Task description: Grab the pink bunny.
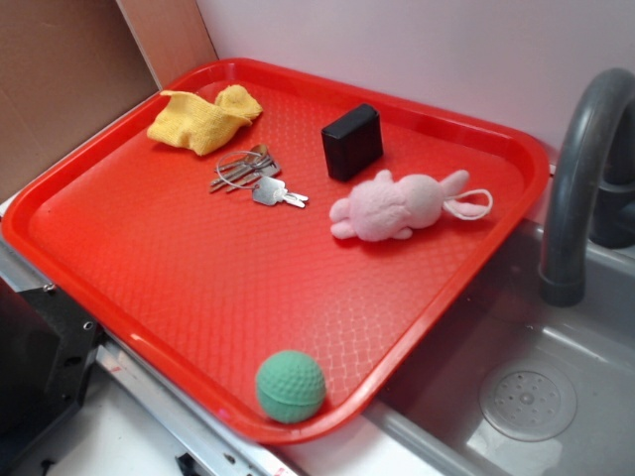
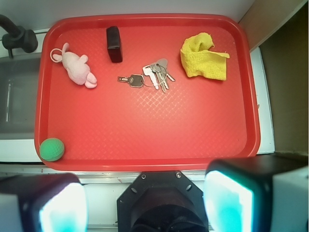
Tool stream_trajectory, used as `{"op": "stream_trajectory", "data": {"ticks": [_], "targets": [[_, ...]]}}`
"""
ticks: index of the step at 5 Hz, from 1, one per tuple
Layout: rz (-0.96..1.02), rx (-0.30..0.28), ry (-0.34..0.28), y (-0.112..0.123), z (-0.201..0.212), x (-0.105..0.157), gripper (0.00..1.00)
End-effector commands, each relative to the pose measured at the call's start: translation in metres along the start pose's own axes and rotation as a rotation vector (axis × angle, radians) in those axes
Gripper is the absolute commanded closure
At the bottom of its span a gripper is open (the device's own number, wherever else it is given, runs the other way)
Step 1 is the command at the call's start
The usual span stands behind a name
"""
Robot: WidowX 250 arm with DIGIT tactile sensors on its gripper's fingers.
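The pink bunny (image 1: 397,204) lies on its side on the red tray (image 1: 169,258), near the tray's right edge, its cord loop trailing toward the sink. In the wrist view the pink bunny (image 2: 77,68) is at the tray's upper left, far from my gripper (image 2: 145,205). The gripper hangs high above the tray's near rim (image 2: 145,164), jaws wide apart and open, with nothing between its glowing pads (image 2: 63,208). The gripper does not appear in the exterior view.
A black box (image 1: 351,142) stands just behind the bunny. Keys (image 1: 253,177), a yellow cloth (image 1: 203,119) and a green ball (image 1: 291,387) also lie on the tray. A grey faucet (image 1: 580,169) and sink (image 1: 526,387) sit to the right.
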State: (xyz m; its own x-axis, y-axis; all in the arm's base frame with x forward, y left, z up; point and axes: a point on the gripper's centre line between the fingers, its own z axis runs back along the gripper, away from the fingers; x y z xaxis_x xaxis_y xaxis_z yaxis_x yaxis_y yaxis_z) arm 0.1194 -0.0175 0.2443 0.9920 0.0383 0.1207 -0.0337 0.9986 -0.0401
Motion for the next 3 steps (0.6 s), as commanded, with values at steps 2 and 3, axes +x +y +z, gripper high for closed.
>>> {"op": "stream_trajectory", "data": {"ticks": [2,3], "targets": [[-0.083,-0.043,-0.068,-0.02,-0.019,0.019,0.0],[-0.096,-0.06,-0.114,-0.048,-0.043,0.044,0.0]]}}
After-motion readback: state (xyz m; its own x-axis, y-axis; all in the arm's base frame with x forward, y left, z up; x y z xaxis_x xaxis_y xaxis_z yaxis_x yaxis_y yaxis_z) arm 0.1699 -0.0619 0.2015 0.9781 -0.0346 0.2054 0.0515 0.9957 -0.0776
